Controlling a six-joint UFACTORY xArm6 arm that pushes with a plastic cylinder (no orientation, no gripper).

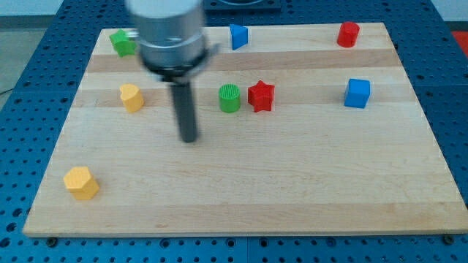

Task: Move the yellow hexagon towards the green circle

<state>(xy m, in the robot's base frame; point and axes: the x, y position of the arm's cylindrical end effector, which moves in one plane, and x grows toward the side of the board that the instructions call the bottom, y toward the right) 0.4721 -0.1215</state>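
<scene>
The yellow hexagon point(80, 183) lies near the board's bottom left corner. The green circle point(229, 98) stands in the upper middle of the board, touching or almost touching a red star point(260, 96) on its right. My tip point(190, 139) rests on the board below and left of the green circle, about two block widths from it. It is far up and right of the yellow hexagon and touches no block.
A second yellow block point(131, 97) sits left of my rod. A green block point(123, 42) is at top left, partly behind the arm. A blue block point(238, 36) is at top centre, a red block point(349, 34) at top right, and a blue cube point(357, 93) at right.
</scene>
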